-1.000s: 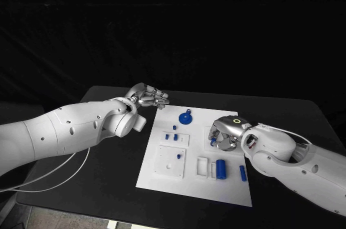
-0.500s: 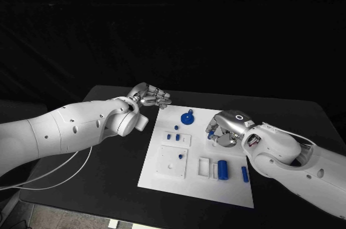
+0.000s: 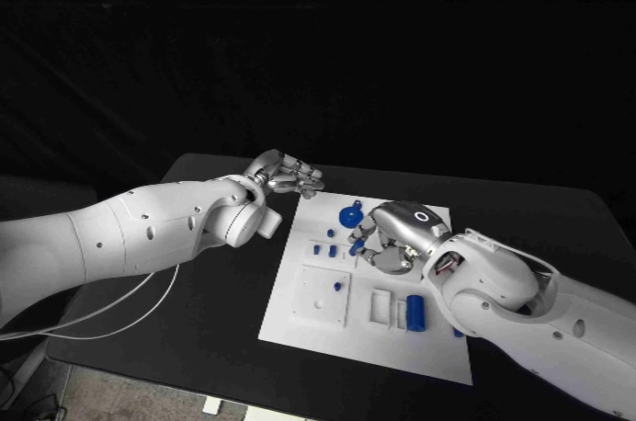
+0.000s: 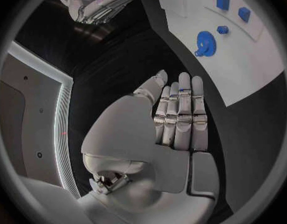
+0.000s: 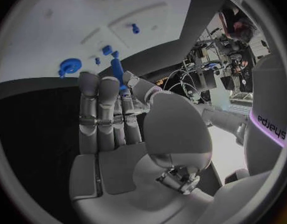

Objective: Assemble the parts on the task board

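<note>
I had one of the parts, a slim blue peg (image 5: 118,72), pinched between the thumb and a finger of my right hand (image 3: 391,242), with the other fingers (image 5: 98,112) lying straight and close together. That hand hung over the middle of the task board (image 3: 318,324), near the blue gear (image 3: 346,218) lying flat at the board's far end. My left hand (image 3: 284,176) hovered above the table (image 3: 198,329) just past the board's far left corner; its fingers (image 4: 182,112) lay straight and pressed side by side, holding nothing.

I judged the step in hand to be carrying the peg to its seat, so the task was only partly done. The next move would call for lining the peg upright over a matching hole and lowering it straight, since a tilt could jam it at the rim.

The board itself served as the holder. A raised white block (image 3: 318,295) near its left side had a small blue piece (image 3: 339,284) at its corner. Two small blue pieces (image 3: 323,250) stood in a smaller block beyond it. A blue cylinder (image 3: 414,312) lay beside the white slots (image 3: 380,307) toward the near edge
</note>
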`<action>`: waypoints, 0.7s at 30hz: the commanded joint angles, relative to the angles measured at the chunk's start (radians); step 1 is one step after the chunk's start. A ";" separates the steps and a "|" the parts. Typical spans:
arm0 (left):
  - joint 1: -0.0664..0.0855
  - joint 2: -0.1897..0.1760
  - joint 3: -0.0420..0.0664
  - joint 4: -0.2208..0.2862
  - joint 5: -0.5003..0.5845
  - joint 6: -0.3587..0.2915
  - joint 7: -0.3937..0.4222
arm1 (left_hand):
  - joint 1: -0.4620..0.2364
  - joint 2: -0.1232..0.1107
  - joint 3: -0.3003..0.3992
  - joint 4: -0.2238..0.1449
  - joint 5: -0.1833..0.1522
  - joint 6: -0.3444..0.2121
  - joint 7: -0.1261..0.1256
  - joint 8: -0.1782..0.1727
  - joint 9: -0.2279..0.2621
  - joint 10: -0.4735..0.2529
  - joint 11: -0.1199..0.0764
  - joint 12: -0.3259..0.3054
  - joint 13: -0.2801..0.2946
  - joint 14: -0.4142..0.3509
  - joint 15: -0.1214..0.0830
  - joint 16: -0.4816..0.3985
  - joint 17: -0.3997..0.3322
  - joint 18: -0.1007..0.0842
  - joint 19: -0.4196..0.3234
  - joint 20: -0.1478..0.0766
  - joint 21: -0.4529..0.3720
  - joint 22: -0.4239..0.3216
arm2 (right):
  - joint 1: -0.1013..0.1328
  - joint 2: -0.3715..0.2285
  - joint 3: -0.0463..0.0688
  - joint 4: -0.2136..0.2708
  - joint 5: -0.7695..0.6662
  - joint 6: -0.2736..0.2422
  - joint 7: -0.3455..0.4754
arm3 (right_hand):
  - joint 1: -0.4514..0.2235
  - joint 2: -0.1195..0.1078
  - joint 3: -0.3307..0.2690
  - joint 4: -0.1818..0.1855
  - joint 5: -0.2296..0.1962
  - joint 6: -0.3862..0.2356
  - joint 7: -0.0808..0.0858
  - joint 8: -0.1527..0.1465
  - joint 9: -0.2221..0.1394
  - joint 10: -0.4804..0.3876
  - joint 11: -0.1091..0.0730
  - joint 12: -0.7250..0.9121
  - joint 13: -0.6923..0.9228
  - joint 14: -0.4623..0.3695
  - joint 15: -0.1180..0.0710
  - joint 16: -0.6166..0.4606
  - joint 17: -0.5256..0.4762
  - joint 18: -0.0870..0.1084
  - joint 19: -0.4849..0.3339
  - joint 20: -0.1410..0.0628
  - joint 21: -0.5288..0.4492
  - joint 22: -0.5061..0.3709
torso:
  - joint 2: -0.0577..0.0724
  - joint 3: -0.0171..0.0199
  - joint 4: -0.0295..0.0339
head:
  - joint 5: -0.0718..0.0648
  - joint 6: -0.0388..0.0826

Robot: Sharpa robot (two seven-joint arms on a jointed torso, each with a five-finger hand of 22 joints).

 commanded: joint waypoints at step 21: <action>0.001 0.015 0.001 0.002 0.005 0.014 0.007 | 0.000 0.006 0.002 -0.005 0.006 -0.004 0.003 -0.005 0.002 -0.008 0.000 0.001 0.000 0.004 0.004 -0.003 0.001 -0.008 -0.001 -0.001 -0.004 0.008 | -0.073 0.118 -0.072 -0.045 -0.056 -0.003 0.071 | -0.001 0.008 0.008 -0.009 0.002 0.001 -0.001 0.005 0.001 0.042 -0.038 0.003 0.001 0.001 -0.010 -0.006 -0.001 0.021 0.034 -0.012 -0.016 0.009 | 0.001 0.0015 0.0003 | 0.038 -0.011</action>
